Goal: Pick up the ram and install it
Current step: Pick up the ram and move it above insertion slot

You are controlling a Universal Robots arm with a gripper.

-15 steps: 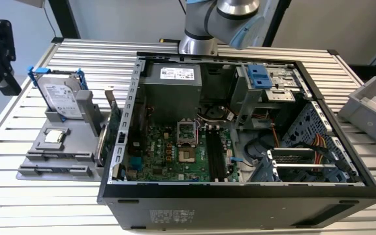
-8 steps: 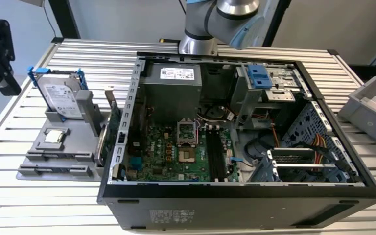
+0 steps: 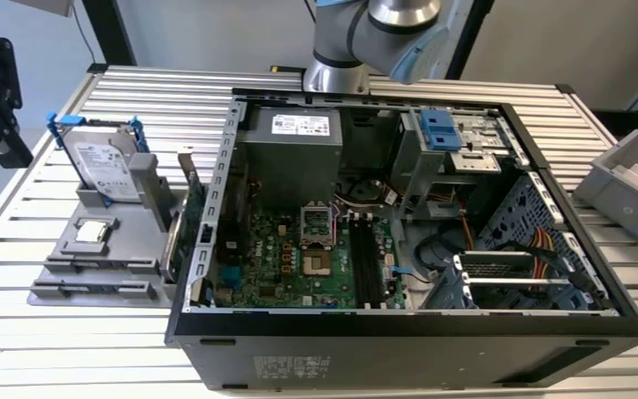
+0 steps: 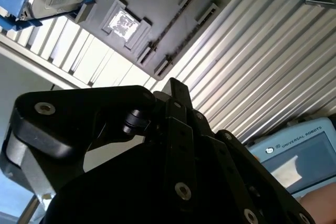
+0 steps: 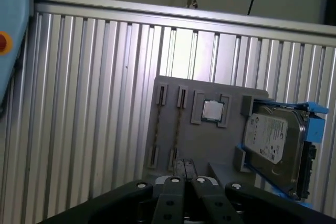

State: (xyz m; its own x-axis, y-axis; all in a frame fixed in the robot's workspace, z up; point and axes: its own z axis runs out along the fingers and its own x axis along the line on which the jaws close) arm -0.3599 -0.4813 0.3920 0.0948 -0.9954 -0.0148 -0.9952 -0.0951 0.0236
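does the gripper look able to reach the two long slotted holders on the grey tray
Probably yes: the gripper hangs above the grey tray with nothing between, and the hard drive stands clear of the holders. Its fingers look shut.

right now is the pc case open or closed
Open. In the exterior view the computer case has no side panel over its upward-facing side, so the motherboard lies in plain sight inside.
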